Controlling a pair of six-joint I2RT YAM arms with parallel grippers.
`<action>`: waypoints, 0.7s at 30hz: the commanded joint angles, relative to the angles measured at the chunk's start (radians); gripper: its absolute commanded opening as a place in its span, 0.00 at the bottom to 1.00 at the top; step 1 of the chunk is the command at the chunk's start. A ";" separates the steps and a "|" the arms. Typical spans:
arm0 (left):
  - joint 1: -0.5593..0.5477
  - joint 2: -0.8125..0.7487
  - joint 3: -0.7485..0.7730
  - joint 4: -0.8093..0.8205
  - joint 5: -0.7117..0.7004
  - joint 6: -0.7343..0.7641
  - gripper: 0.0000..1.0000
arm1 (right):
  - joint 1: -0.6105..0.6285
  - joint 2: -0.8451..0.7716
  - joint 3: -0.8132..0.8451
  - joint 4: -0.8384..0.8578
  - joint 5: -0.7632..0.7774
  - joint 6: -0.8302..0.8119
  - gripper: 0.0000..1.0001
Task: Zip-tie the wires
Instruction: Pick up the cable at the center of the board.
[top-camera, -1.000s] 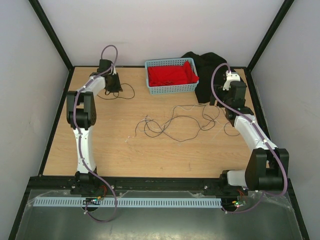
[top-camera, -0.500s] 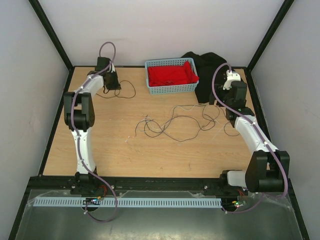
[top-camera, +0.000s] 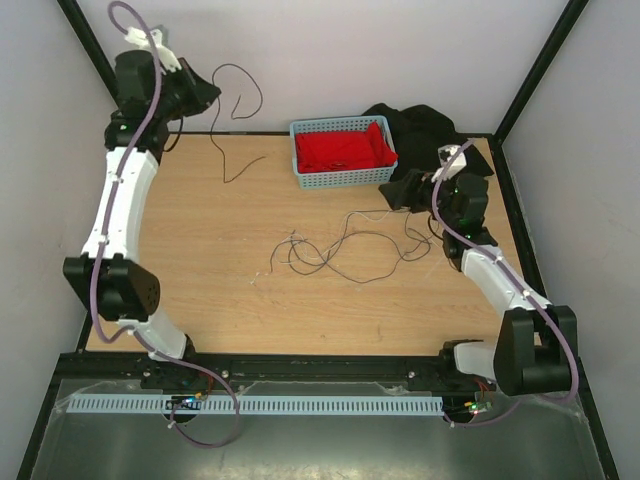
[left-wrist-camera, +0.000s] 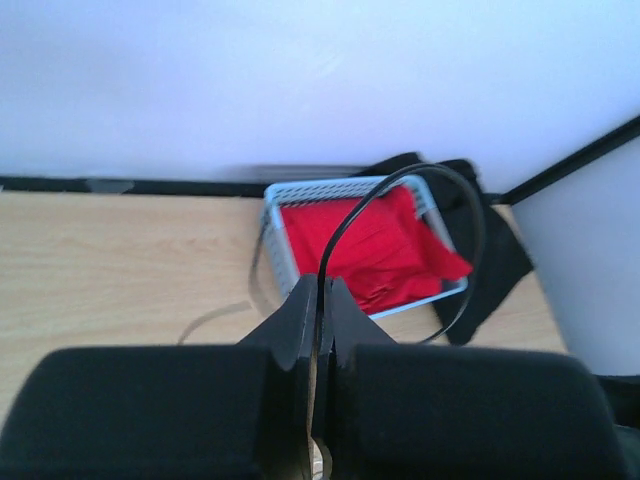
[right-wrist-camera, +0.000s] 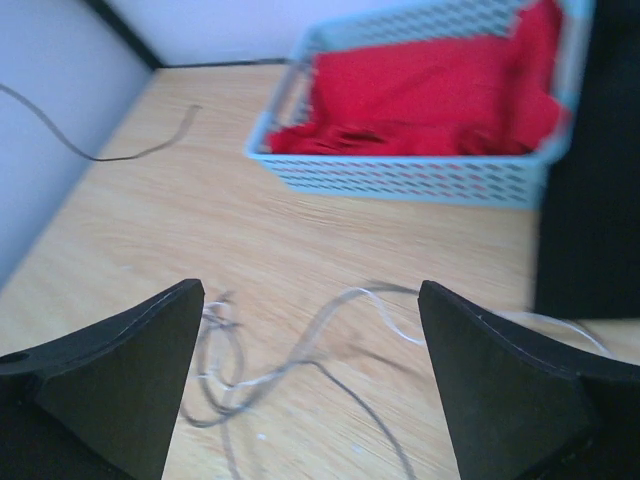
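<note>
Left wrist view shows the left gripper (left-wrist-camera: 320, 300) pinched shut on one strand (left-wrist-camera: 405, 180) that trails down to the table (top-camera: 200, 260). Risk: the thin strand slips free, or snags the basket (top-camera: 343, 153) ahead of it. The right gripper (right-wrist-camera: 308, 300) stands wide, with the wires (top-camera: 320, 255) just below. Walls crowd the left gripper; open board lies below both.

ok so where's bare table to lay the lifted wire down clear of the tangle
Bare table runs along the near edge, in front of the tangle of wires, and on the left between the left arm and that tangle. Crowded: the middle, and far right around the blue basket, black cloth and open right gripper.
</note>
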 joint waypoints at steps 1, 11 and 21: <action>0.001 -0.087 0.024 0.028 0.091 -0.072 0.00 | 0.076 -0.006 0.000 0.258 -0.140 0.140 0.99; -0.017 -0.245 -0.035 0.152 0.250 -0.270 0.00 | 0.291 0.007 -0.041 0.636 -0.175 0.270 0.99; -0.120 -0.326 -0.095 0.219 0.263 -0.363 0.00 | 0.497 0.065 -0.081 0.787 -0.062 -0.051 0.99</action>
